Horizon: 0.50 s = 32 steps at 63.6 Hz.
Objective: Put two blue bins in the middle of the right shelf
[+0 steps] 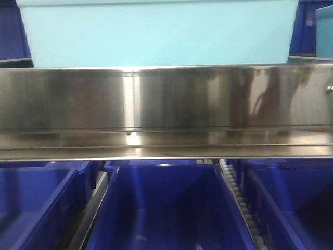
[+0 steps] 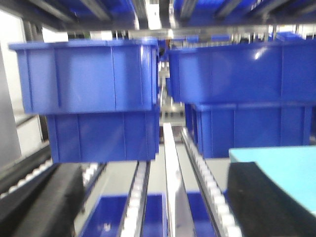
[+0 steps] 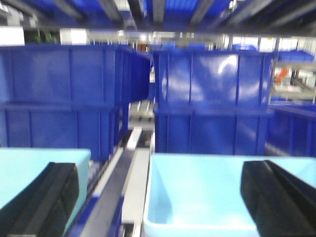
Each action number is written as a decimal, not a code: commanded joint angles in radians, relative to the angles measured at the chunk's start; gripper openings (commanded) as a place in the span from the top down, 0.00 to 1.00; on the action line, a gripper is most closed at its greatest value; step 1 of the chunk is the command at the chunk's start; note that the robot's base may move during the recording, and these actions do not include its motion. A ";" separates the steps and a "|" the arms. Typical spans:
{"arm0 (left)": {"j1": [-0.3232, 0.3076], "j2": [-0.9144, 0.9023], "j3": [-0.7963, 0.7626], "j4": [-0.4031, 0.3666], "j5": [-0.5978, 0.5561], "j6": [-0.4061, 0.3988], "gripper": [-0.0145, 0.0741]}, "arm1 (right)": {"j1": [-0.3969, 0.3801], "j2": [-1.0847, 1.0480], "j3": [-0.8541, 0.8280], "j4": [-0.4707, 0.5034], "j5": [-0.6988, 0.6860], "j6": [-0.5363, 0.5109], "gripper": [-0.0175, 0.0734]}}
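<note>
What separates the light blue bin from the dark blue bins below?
In the front-facing view, a steel shelf beam runs between the light blue bin and dark blue bins.

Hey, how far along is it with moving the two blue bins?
Done, seemingly: a light blue bin and a second light blue bin sit side by side before stacked dark blue bins. In hand: nothing; the left tool and right tool both gape open. Left: maybe only backing away; I cannot confirm this is the right middle shelf.
</note>
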 commanded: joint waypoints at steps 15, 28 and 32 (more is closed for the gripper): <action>-0.226 0.224 -0.202 0.004 0.094 -0.001 0.21 | 0.026 0.164 -0.171 -0.004 0.068 -0.002 0.18; -0.370 0.448 -0.402 -0.005 0.250 -0.001 0.21 | 0.154 0.385 -0.406 0.001 0.300 -0.002 0.18; -0.380 0.518 -0.468 -0.009 0.296 -0.001 0.21 | 0.208 0.461 -0.485 0.001 0.363 -0.002 0.18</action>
